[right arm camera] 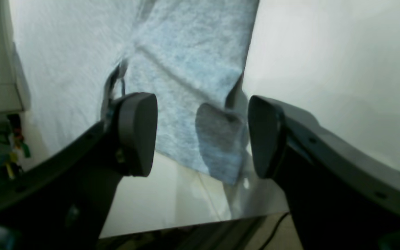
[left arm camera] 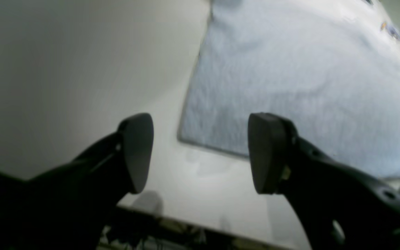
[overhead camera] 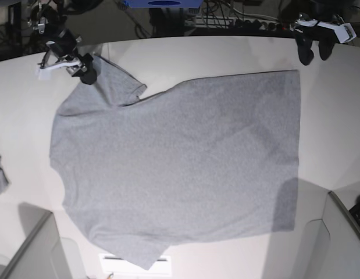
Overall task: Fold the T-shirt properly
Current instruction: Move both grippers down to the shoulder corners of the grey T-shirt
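The T-shirt (overhead camera: 180, 168) before me is heather-grey and short-sleeved, spread flat and plain side up on the white table. Its hem runs straight along the base view's right; its sleeves lie at that view's left. One sleeve (overhead camera: 118, 81) points toward the far edge.

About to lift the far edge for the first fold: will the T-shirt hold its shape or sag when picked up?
Likely floppy: the T-shirt lies flat with soft wrinkles and a sleeve creased over itself. Lifted at one point it would probably drape and bunch. Probably light, and dragging it may wrinkle it against the table.
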Controlling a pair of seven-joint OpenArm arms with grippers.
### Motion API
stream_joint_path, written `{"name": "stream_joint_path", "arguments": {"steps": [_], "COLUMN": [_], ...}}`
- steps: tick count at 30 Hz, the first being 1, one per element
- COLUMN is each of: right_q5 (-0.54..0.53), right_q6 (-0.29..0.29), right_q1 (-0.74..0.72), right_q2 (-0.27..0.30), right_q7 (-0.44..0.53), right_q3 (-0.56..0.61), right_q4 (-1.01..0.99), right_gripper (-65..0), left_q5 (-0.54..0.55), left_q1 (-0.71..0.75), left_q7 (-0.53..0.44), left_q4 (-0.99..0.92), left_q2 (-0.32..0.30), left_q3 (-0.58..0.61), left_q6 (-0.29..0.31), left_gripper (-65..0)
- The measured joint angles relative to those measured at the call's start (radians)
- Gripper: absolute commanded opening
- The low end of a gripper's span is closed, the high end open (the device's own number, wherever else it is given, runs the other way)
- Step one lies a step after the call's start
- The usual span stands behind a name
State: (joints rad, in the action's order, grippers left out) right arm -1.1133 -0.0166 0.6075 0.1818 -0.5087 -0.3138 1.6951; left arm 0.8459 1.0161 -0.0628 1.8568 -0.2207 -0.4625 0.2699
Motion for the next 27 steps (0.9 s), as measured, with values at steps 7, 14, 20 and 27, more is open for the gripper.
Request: {"name": "stream_joint_path", "arguments": {"steps": [7,14,20,27], "right_q5": [0.014,0.005,0.021,0.021], "right_q6": [-0.001,-0.005,0.01,0.012], "right_q1": [0.0,-0.006,-0.002,0.003], "right_q2": [0.002,0.0,0.001,0.0], "right_q7": [0.009,0.006,-0.02,-0.03], "right_q3": [0.061,0.074,0.077,0.079], "right_q4": [0.005,0.002,-0.01,-0.014], "right_gripper": [-26.1,-27.5,-62.9,-65.0], "left_q5": [0.005,0.155,0.199,0.203], "left_q1": [-0.037,-0.056,-0.15,-0.25], "left_q7": [-0.008,-0.008,0.192,0.282], "left_q4": [-0.008,-0.069,-0.148,-0.241], "left_q2": [0.0,-0.001,-0.001,0.006], "left_q3": [0.005,0.006,-0.003,-0.003], "left_q6": [0.003,0.008,-0.003,-0.003], "left_gripper": [-23.7,-23.7,-23.7,-23.9]}}
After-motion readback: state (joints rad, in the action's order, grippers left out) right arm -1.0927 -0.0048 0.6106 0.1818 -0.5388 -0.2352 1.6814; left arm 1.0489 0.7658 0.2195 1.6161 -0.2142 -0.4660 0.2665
